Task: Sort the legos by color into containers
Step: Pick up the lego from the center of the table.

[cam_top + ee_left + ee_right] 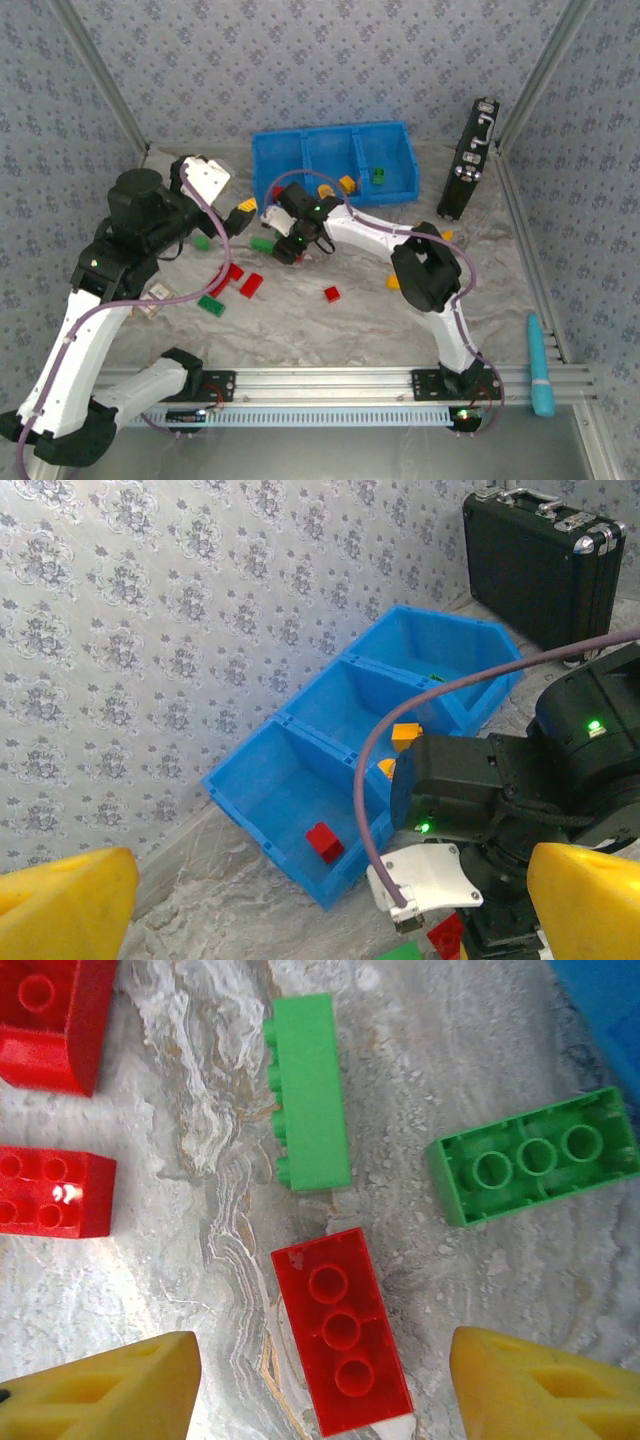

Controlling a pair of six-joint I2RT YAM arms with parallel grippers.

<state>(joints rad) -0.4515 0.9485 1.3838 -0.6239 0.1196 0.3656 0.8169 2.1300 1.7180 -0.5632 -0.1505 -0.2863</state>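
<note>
The blue bin (303, 170) stands at the back, its three compartments side by side. In the left wrist view a red lego (323, 841) lies in the nearest compartment, orange ones (405, 735) in the middle one, and a green one (437, 678) in the farthest. My right gripper (283, 250) hangs open just in front of the bin. Its yellow fingers (100, 1390) stand on either side of an upside-down red lego (342, 1330) on the table without touching it. Green legos (308, 1090) (535, 1165) and red ones (50, 1190) lie close by. My left gripper (238, 218) is open and holds nothing.
More loose legos lie on the marbled table: red (251, 285) (331, 294), green (211, 304) and orange (393, 282). A black upright case (468, 160) stands right of the bin. A teal tool (541, 365) lies at the right edge. Patterned walls close in the sides.
</note>
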